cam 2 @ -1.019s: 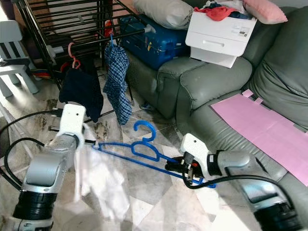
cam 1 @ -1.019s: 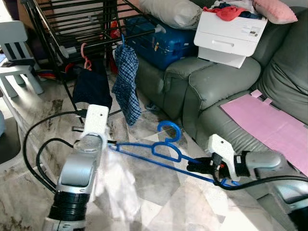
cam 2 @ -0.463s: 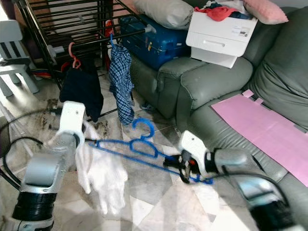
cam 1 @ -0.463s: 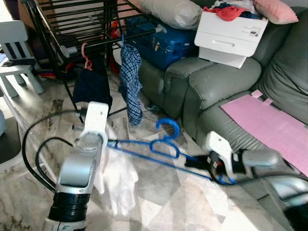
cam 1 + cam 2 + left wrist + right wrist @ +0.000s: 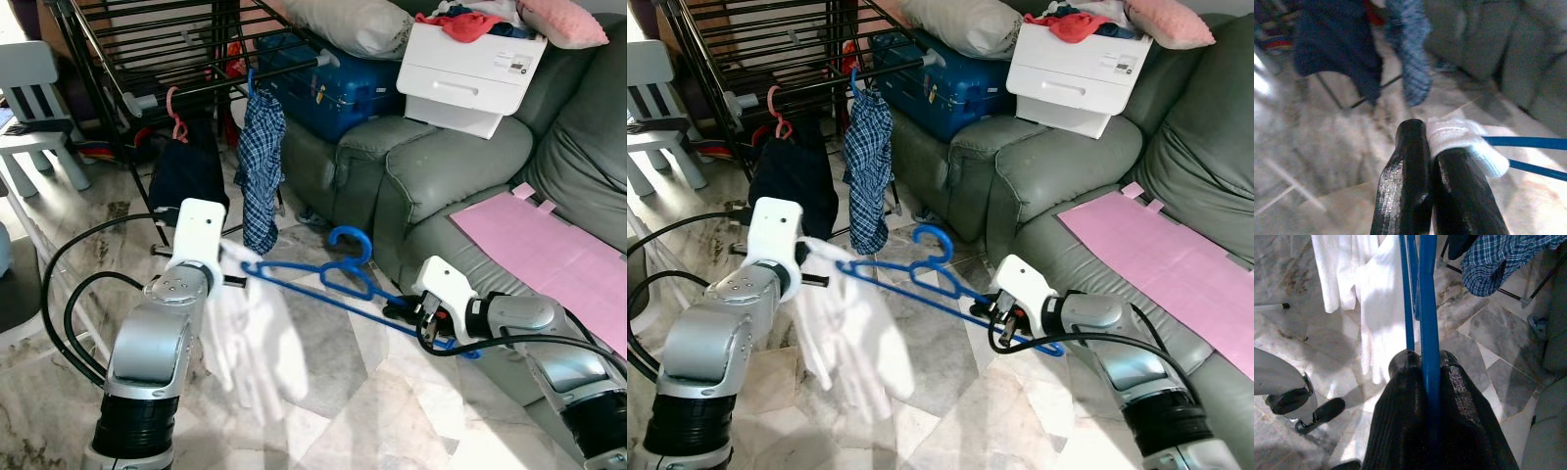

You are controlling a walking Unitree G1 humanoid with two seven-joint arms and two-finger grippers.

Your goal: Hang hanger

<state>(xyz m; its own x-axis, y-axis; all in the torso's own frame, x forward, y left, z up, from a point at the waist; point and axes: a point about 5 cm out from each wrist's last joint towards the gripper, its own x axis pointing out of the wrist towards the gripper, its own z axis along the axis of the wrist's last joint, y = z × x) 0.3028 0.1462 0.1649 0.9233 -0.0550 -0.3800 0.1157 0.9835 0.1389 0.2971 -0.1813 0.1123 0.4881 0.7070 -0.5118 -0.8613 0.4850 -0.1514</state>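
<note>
- While its jaws press together on the collar of a white shirt [image 5: 257, 338], the left gripper [image 5: 1431, 147] holds only the shirt.
- Right gripper [image 5: 1422, 363] jaws pinch the blue hanger [image 5: 328, 284], held above the floor [image 5: 333, 392] near the drying rack [image 5: 147, 59].

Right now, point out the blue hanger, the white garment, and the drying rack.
blue hanger [image 5: 345, 243]: left eye view, on its hook.
white garment [image 5: 257, 333]: left eye view, on the hanging cloth's middle.
drying rack [image 5: 137, 44]: left eye view, on its black bars.
</note>
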